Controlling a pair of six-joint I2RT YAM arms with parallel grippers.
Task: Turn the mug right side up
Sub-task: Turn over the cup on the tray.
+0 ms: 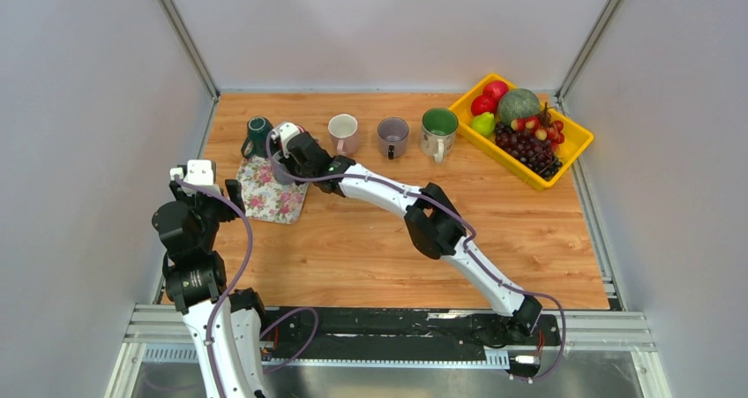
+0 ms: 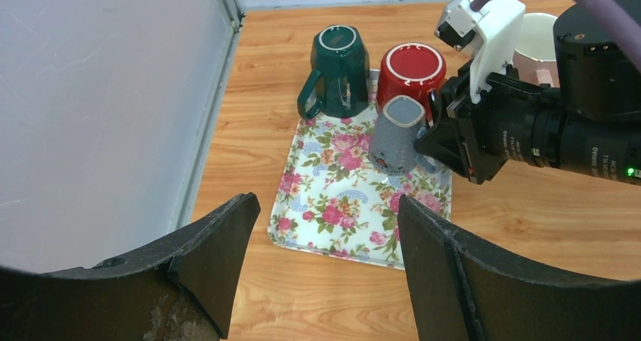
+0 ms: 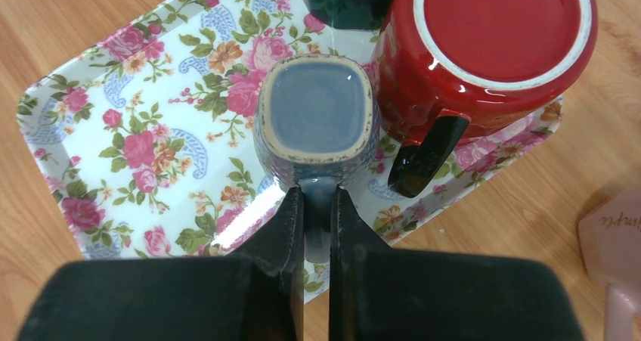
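A grey-blue square mug (image 3: 316, 122) stands upside down on the floral tray (image 3: 136, 129); it also shows in the left wrist view (image 2: 397, 133). My right gripper (image 3: 317, 205) is shut on its handle from the right, and shows in the top view (image 1: 287, 146). A red mug (image 3: 491, 46) and a dark green mug (image 2: 340, 69) stand upside down just behind and beside it. My left gripper (image 2: 325, 227) is open and empty, hovering near the tray's near edge (image 2: 332, 246).
Three upright mugs stand in a row behind: pink (image 1: 343, 133), grey (image 1: 392, 136), green-lined (image 1: 438, 131). A yellow basket (image 1: 569, 155) of fruit sits at the back right. A side wall stands to the left.
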